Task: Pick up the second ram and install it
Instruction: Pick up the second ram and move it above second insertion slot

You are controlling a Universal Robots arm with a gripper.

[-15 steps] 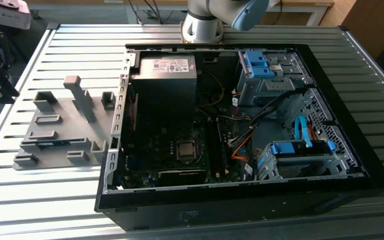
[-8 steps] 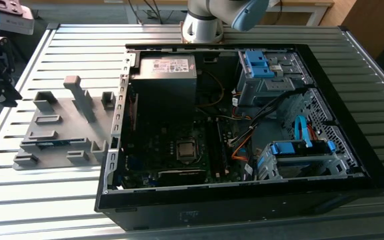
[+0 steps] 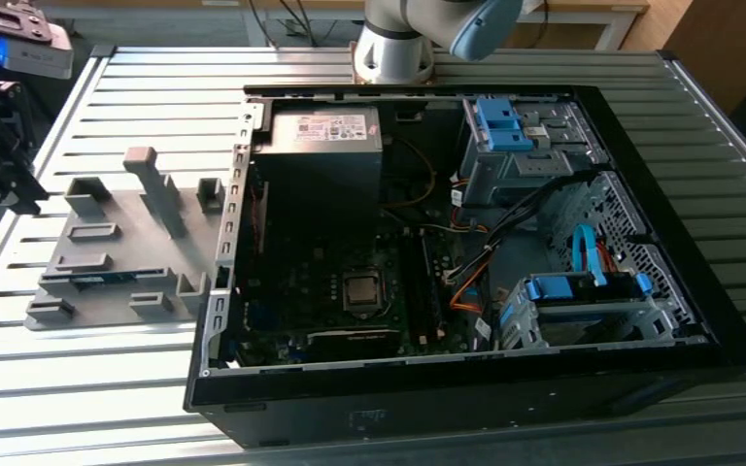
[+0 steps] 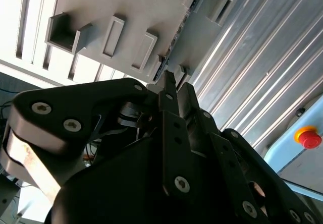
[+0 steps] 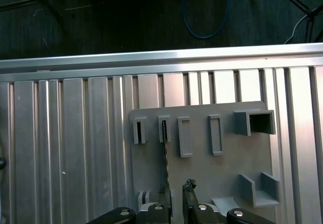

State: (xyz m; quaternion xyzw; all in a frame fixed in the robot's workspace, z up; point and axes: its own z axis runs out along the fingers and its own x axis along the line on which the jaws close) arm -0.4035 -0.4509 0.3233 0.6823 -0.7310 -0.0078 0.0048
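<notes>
The second ram point(image 3: 101, 278) is a thin blue-green stick that stands on edge in a slot of the grey fixture point(image 3: 114, 243), on the exterior view's left. In both wrist views I see it edge-on as a dark strip point(image 5: 164, 151) point(image 4: 174, 42) running between two fixture blocks. My gripper point(image 5: 176, 189) hangs above the near end of the stick, open with a narrow gap and nothing between its black fingers point(image 4: 169, 85). One finger lines up with the stick's edge. In the exterior view the gripper point(image 3: 20, 194) sits at the far left, above the fixture's outer side.
The open computer case point(image 3: 477, 223) lies right of the fixture on the ribbed metal table point(image 3: 127, 388), with its motherboard, CPU socket point(image 3: 362, 288), cables and blue drive clips point(image 3: 500, 121) exposed. Upright grey blocks point(image 3: 152, 184) rise from the fixture. The arm's base point(image 3: 392, 49) stands behind the case.
</notes>
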